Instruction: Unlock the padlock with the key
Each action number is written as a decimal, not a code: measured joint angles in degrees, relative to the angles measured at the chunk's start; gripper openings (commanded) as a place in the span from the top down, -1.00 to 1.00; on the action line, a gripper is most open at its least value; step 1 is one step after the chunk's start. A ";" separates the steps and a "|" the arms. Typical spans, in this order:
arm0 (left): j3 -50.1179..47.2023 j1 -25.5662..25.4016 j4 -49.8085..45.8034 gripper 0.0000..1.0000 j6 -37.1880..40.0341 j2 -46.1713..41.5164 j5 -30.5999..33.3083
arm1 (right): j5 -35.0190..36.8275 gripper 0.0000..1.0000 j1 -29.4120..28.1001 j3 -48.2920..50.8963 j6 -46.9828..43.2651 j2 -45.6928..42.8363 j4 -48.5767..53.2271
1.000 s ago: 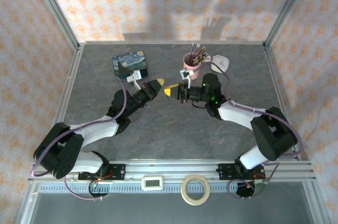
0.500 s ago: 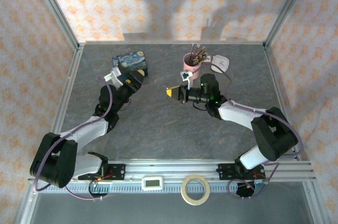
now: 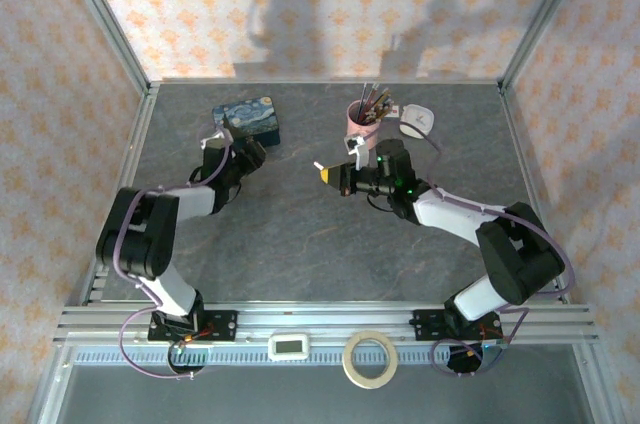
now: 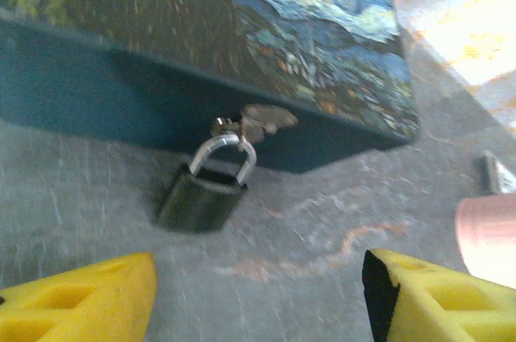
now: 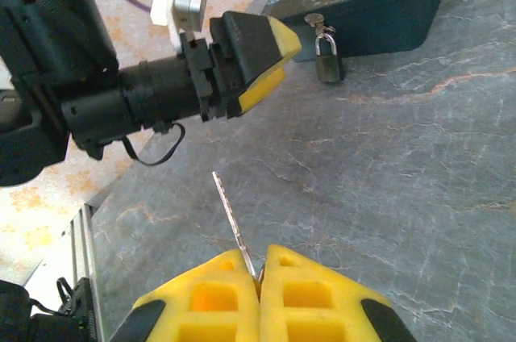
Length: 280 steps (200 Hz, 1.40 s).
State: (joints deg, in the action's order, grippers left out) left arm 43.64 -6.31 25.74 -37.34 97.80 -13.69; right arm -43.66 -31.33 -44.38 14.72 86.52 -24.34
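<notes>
The right gripper (image 5: 260, 265) is clamped on the key (image 5: 234, 214), whose blade sticks out ahead of the fingers. Beyond it, the left gripper (image 4: 258, 294) stands open facing the padlock (image 4: 200, 197), which hangs from the hasp of the blue tin (image 4: 266, 11) and rests on the table (image 4: 339, 221)

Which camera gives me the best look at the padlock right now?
Left wrist. The padlock sits close and large there, with its shackle hooked through the hasp of the tin. The right wrist view shows the padlock small and distant beside the tin. From the top camera it is too small to make out.
</notes>
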 measured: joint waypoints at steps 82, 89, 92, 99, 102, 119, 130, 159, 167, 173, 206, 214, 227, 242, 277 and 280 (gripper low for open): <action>12.44 1.11 -8.22 -0.17 5.42 12.37 2.54 | 1.33 1.00 0.00 0.00 -1.51 -0.02 1.25; 13.16 1.11 -8.35 -0.16 5.62 13.05 2.51 | 1.33 1.00 0.00 0.00 -1.51 -0.02 1.22; 13.53 1.11 -8.66 -0.15 5.77 13.29 2.58 | 1.33 1.00 0.00 0.00 -1.49 -0.02 1.25; 13.92 1.09 -9.05 -0.13 5.92 13.38 2.58 | 1.33 1.00 0.00 0.00 -1.49 -0.02 1.25; 14.12 1.09 -9.07 -0.12 5.97 13.53 2.54 | 1.33 1.00 0.00 0.00 -1.49 -0.02 1.25; 15.45 1.11 -9.90 -0.02 5.99 14.43 2.43 | 1.36 1.00 0.00 0.00 -1.51 -0.02 1.25; 16.55 1.11 -9.97 0.10 6.32 15.41 2.43 | 1.33 1.00 0.00 0.00 -1.49 -0.02 1.22; 19.04 1.44 -9.18 0.56 6.67 17.64 1.68 | 1.36 1.00 0.00 0.00 -1.49 -0.02 1.22; 19.58 1.44 -8.70 0.60 7.08 18.14 1.49 | 1.38 1.00 0.00 0.00 -1.49 -0.02 1.25; 19.67 1.44 -8.28 0.60 7.06 18.36 1.20 | 1.46 1.00 0.00 0.00 -1.51 -0.02 1.22; 19.63 1.44 -7.04 0.71 7.23 18.51 0.02 | 1.55 1.00 0.00 0.00 -1.51 -0.02 1.22; 19.58 1.44 -6.91 0.72 7.21 18.51 -0.33 | 1.55 1.00 0.00 0.02 -1.51 -0.02 1.22; 19.12 1.44 -6.27 0.73 7.15 18.43 -0.92 | 1.55 1.00 0.00 0.00 -1.51 -0.02 1.25; 17.94 1.42 -5.14 0.78 6.75 17.90 -1.53 | 1.55 1.00 0.00 0.00 -1.51 0.00 1.22; 12.02 1.42 -3.10 1.00 5.22 14.12 -3.21 | 1.53 1.00 0.00 0.00 -1.49 0.00 1.22; 11.34 1.44 -2.91 1.00 4.83 13.66 -3.45 | 1.55 1.00 0.00 0.02 -1.49 0.00 1.20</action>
State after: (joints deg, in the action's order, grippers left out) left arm 54.98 -4.86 22.83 -32.51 111.46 -17.15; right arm -42.11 -31.33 -44.36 13.23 86.52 -23.14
